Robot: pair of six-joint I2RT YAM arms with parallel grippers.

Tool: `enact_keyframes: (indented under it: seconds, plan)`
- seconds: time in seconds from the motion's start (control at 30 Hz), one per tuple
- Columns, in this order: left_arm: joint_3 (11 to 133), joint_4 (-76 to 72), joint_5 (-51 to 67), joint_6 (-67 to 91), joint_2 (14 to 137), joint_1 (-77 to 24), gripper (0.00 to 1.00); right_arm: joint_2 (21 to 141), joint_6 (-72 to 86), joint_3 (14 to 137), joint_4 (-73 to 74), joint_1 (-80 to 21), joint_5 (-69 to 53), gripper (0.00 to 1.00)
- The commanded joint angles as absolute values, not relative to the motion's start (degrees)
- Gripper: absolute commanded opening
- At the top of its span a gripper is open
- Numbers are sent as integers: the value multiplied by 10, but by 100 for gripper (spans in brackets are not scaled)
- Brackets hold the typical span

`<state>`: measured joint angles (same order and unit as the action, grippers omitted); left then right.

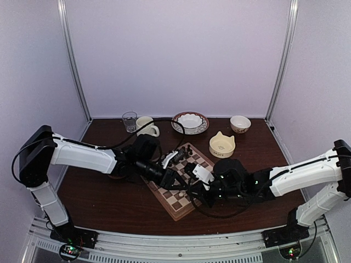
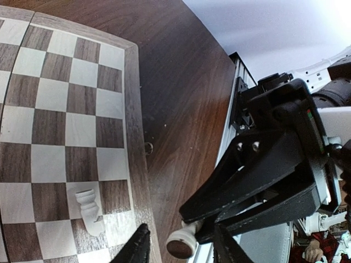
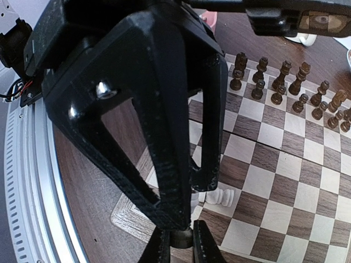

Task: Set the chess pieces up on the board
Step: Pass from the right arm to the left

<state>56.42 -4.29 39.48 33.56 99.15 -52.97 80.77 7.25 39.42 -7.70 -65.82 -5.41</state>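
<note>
The board lies in the middle of the table, with dark pieces lined up along its far rows. My right gripper is shut on a small cream-white chess piece with a brown felt base, held over the board's near rim. My left gripper is open, with its fingertips on either side of that piece and apart from it. Another cream-white piece lies on its side on a near-corner square; it also shows in the right wrist view. The two grippers meet over the board.
Along the back of the table stand a clear glass, a cream mug, a white bowl on a patterned plate and a small bowl. A yellow cat-shaped bowl sits right of the board.
</note>
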Motion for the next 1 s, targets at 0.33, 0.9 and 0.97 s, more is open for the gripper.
enact_keyframes:
  seconds: [0.33, 0.9, 0.97]
  plan:
    - [577, -98, 451, 359, 1008, -530, 17, 762, 66, 368, -105, -663, -26, 4]
    - [523, -221, 509, 443, 969, -491, 4, 662, 90, 314, -171, -663, -43, 50]
    - [515, -238, 515, 455, 959, -487, 4, 643, 109, 310, -179, -662, -44, 50]
